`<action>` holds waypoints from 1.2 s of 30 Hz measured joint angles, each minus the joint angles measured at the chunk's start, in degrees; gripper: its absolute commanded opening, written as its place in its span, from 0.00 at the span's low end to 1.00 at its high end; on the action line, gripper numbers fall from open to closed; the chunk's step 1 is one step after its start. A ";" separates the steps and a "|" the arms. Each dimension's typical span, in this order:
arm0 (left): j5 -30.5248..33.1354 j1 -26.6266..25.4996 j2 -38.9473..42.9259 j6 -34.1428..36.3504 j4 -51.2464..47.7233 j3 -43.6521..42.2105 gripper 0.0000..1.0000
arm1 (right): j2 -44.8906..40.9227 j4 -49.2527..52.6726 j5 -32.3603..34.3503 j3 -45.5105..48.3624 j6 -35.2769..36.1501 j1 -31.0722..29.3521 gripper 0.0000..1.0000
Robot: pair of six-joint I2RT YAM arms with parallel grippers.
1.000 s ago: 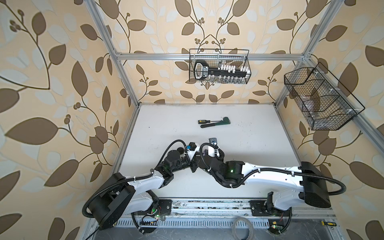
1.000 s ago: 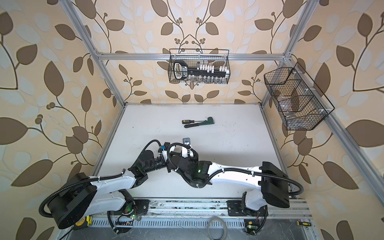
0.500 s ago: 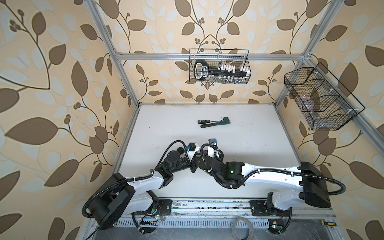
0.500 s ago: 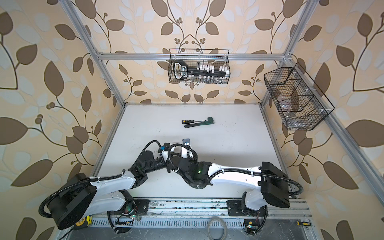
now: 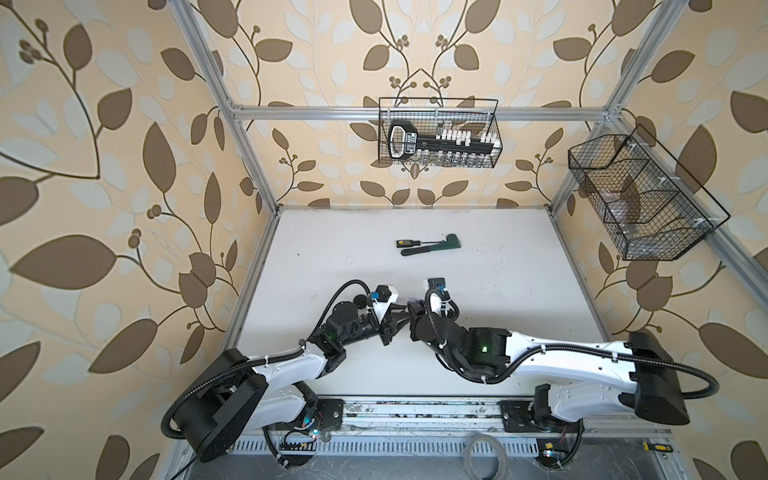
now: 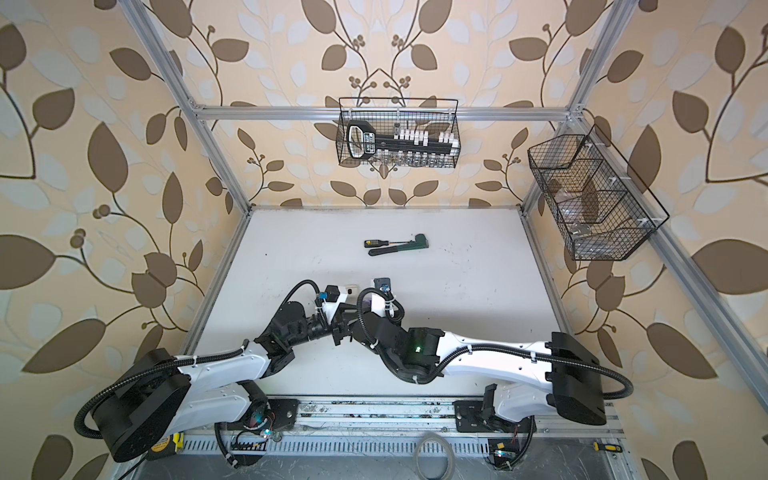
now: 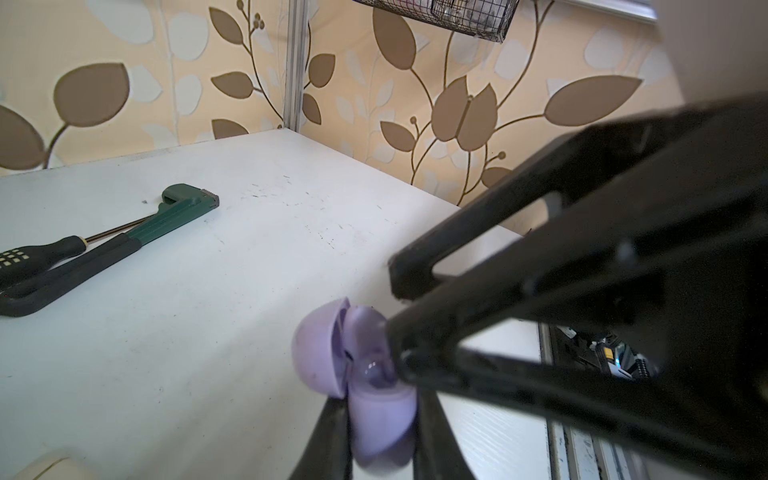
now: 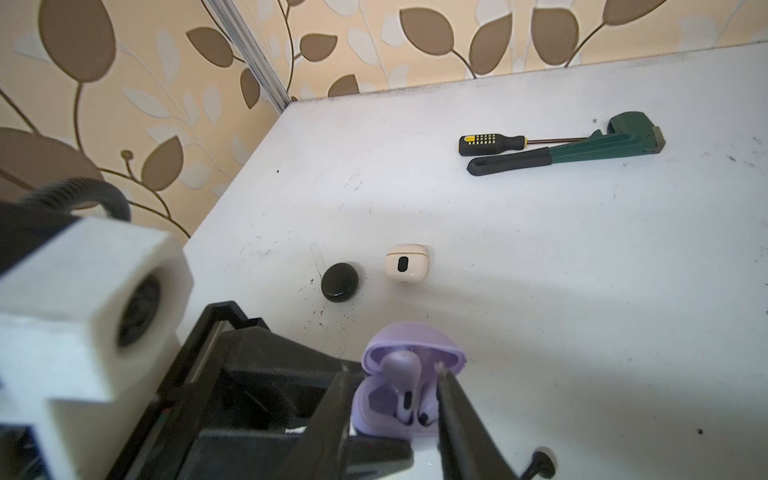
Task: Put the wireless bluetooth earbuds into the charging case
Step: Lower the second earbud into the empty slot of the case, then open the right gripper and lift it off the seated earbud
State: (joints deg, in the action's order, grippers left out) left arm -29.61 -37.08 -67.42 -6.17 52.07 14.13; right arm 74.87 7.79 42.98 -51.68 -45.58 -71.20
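My left gripper (image 7: 380,409) is shut on the lower half of a lavender charging case (image 7: 382,424), whose lid stands open. In the right wrist view the charging case (image 8: 374,407) holds two lavender earbuds. One earbud (image 8: 402,368) sticks up high out of its slot and the other (image 8: 424,413) sits lower beside it. My right gripper (image 8: 390,374) is open, one finger on each side of the case's top, gripping nothing. In a top view both grippers meet over the lavender case (image 5: 412,303) at the table's front middle. A small black earbud (image 8: 540,462) lies on the table beside it.
A round black case (image 8: 340,281) and a cream case (image 8: 407,264), both closed, lie just beyond the grippers. Farther back lie a green pipe wrench (image 5: 432,245) and a black screwdriver (image 5: 409,242). Wire baskets (image 5: 438,133) hang on the back and right walls.
My right gripper's jaws have opened over the case. Both arms have stayed almost where they were.
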 measured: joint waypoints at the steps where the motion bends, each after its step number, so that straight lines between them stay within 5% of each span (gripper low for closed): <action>1: -0.02 0.00 0.00 0.00 0.15 0.00 0.00 | -1.51 0.02 0.00 0.33 0.22 -0.09 0.39; 10: -1.68 0.00 0.33 0.07 3.06 -0.94 0.00 | -10.16 1.64 0.02 3.28 0.74 0.31 0.38; 36: -7.54 -0.07 0.39 0.31 10.23 -3.15 0.00 | -5.73 1.46 -5.73 3.45 5.22 2.03 0.40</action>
State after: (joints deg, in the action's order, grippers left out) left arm -37.15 -37.15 -67.02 -5.87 62.30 10.98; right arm 69.14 9.26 37.26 -48.23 -40.36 -69.17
